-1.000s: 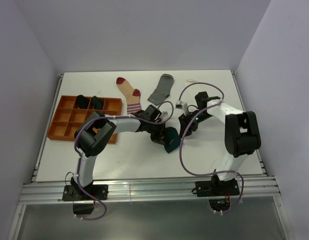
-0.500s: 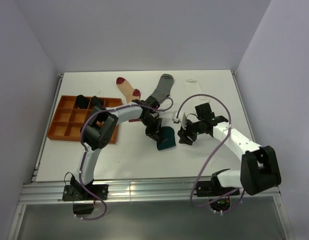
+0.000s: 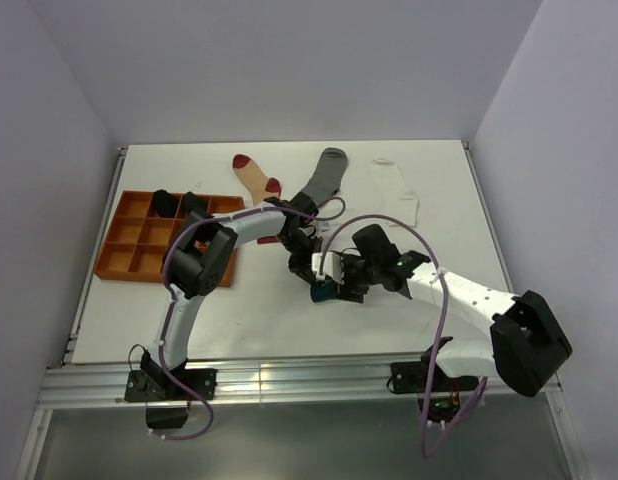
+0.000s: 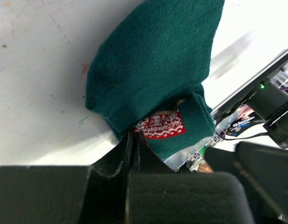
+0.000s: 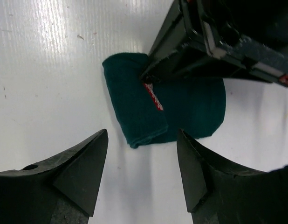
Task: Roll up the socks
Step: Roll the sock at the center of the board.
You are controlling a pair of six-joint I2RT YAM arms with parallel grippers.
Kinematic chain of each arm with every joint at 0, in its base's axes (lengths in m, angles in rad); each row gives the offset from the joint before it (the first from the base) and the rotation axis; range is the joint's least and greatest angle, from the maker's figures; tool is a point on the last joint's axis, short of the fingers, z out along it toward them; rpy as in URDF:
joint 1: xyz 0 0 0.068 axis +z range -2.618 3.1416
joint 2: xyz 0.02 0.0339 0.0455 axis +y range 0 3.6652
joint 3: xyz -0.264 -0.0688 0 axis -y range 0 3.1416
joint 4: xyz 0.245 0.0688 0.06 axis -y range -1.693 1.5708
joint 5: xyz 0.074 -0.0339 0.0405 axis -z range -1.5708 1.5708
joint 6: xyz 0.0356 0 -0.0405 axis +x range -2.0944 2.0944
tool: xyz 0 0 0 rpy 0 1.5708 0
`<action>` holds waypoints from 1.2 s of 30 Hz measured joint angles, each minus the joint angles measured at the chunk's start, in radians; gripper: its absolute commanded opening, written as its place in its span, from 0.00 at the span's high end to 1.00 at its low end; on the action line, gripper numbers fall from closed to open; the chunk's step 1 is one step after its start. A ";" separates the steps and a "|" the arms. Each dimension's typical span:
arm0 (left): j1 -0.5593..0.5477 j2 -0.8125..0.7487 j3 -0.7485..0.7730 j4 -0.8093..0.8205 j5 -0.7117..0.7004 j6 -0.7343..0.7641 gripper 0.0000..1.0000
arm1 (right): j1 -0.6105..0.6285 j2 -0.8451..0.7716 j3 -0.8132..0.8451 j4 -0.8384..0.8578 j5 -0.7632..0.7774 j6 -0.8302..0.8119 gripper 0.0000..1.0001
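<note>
- Socks: six in the overhead view. Judged progress: two done, one in hand, three untouched.
- Far left: orange plastic compartment tray (image 3: 119, 262). Its two back compartments hold two small black fabric socks (image 3: 164, 203), each a compact dark lump. I take these as rolled and stowed.
- Next right, toward the back of the white table (image 5: 51, 70): beige red-striped sock with red toe and heel (image 3: 254, 178), lying flat and unrolled.
- Centre: left gripper (image 4: 133, 144), fingers pressed together. It pinches the edge of the dark teal knit sock (image 4: 158, 70) just beside the sock's red-and-white woven patch (image 4: 160, 125).
- Dark teal sock sits mid-table between the two grippers. It is doubled over into a short, thick bundle with one rounded end. The layers look loose rather than tightly rolled, so I judge it partway done.
- Right gripper (image 5: 141, 135): fingers spread wide, gripping nothing. The bundle's near end lies just ahead of the gap.
- Right of centre, at the back: grey ankle sock (image 3: 327, 172), flat.
- Farthest right: white sock (image 3: 394, 185), flat. Both are left to roll.
</note>
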 measured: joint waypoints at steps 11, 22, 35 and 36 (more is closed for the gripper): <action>0.000 0.003 0.000 0.000 0.011 -0.001 1.00 | 0.146 0.106 -0.020 0.066 0.129 -0.031 0.34; 0.004 0.005 -0.009 0.021 0.021 -0.037 0.77 | 0.156 0.148 -0.035 0.135 0.212 0.005 0.82; 0.062 -0.031 -0.027 0.124 -0.057 -0.123 0.58 | 0.156 0.135 -0.061 0.182 0.234 0.023 0.83; 0.066 -0.031 -0.013 0.118 -0.079 -0.120 0.58 | 0.156 0.135 -0.061 0.182 0.234 0.024 0.83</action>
